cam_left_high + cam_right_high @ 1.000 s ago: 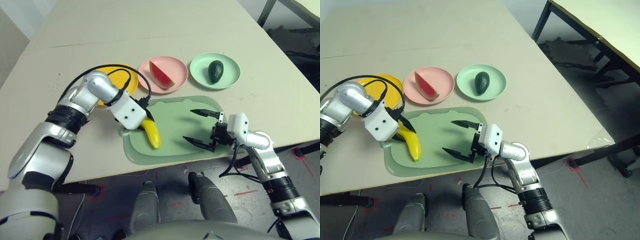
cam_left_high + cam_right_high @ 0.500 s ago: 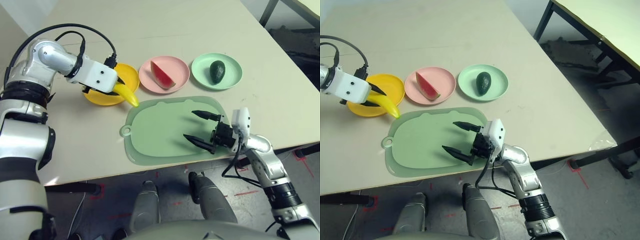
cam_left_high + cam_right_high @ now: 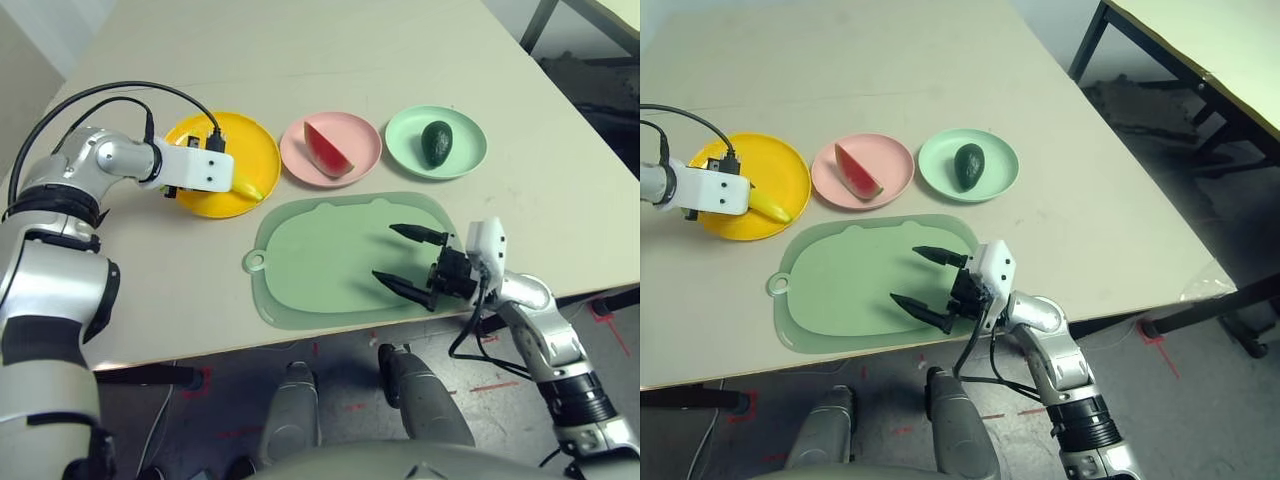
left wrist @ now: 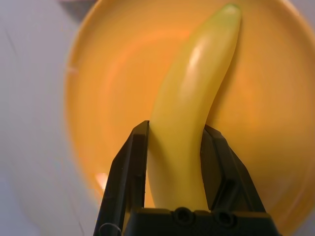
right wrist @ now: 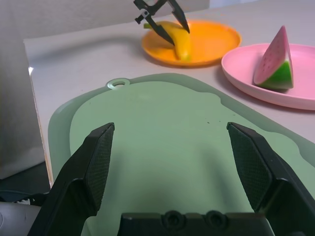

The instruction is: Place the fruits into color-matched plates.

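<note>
The toy banana [image 4: 189, 113] looked light, rigid and glossy, likely hollow plastic, so its slick curved skin could slip under a loose pinch. The left gripper [image 4: 177, 162] held it across the thicker stem end, one black finger on each side, a sensible place because the body there is nearly straight and fills the gap between the fingers. In the left eye view, at upper left, the fruit lay over the yellow plate [image 3: 195, 195], its tip apparently resting on the dish floor.

The yellow plate was round, shallow and smooth, with a low raised rim. Right of it, at upper centre, the pink plate [image 3: 352, 130] carried the watermelon wedge [image 3: 324, 148], a hard-edged red slice with a green rind. Further right, the mint green plate [image 3: 462, 128] held the dark, bumpy avocado [image 3: 435, 142].

At lower centre lay the pale green mat [image 3: 320, 270], matte and flat with rounded corners and a ring tab. The right gripper [image 3: 412, 262] hovered over its right part with its fingers spread wide, holding nothing.
</note>
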`<state>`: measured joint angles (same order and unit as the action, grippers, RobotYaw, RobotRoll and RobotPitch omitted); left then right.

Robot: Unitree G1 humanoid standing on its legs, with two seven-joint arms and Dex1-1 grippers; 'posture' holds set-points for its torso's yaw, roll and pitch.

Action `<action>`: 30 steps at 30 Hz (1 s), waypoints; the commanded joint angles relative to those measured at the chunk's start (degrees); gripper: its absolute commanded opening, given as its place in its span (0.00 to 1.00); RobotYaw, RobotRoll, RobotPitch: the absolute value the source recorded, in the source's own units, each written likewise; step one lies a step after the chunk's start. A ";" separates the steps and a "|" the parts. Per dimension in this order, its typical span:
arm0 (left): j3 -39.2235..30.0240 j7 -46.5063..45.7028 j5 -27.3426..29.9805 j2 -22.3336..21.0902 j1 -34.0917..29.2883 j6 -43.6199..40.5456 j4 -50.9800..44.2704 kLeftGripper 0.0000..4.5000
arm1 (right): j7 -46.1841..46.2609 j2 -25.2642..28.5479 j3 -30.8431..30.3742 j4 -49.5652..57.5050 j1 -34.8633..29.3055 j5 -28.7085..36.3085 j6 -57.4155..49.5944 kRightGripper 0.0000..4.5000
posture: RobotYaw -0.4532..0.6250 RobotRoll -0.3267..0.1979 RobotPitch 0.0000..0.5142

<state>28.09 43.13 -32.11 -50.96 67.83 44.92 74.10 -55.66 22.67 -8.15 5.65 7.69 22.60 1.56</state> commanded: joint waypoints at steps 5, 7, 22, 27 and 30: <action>0.09 -2.67 -2.38 0.52 -1.00 -1.68 1.46 0.35 | 0.74 0.02 -0.58 1.64 -1.08 -0.59 -0.82 1.00 | 0.29 0.62 0.40; 0.02 -3.13 -2.39 0.63 -1.30 -1.75 1.49 0.51 | 0.69 0.14 -0.49 1.54 -0.96 -0.55 -0.87 1.00 | 0.29 0.62 0.40; -6.42 -2.08 4.37 -0.31 -2.77 0.96 0.72 0.99 | 2.87 -0.29 2.09 -2.07 -0.13 -0.53 0.06 1.00 | 0.31 0.62 0.42; -23.93 7.58 25.61 3.76 -6.67 -6.97 -2.60 0.99 | 6.56 0.17 6.92 -6.96 1.87 -1.42 2.42 1.00 | 0.32 0.62 0.43; -36.81 10.97 42.30 8.91 -10.71 -22.13 -12.82 0.99 | 9.33 0.54 10.61 -11.34 4.48 -1.86 4.03 1.00 | 0.33 0.62 0.44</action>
<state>-4.22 52.08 2.53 -42.70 59.13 29.94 66.29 -47.67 22.81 0.48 -3.58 12.14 21.45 4.25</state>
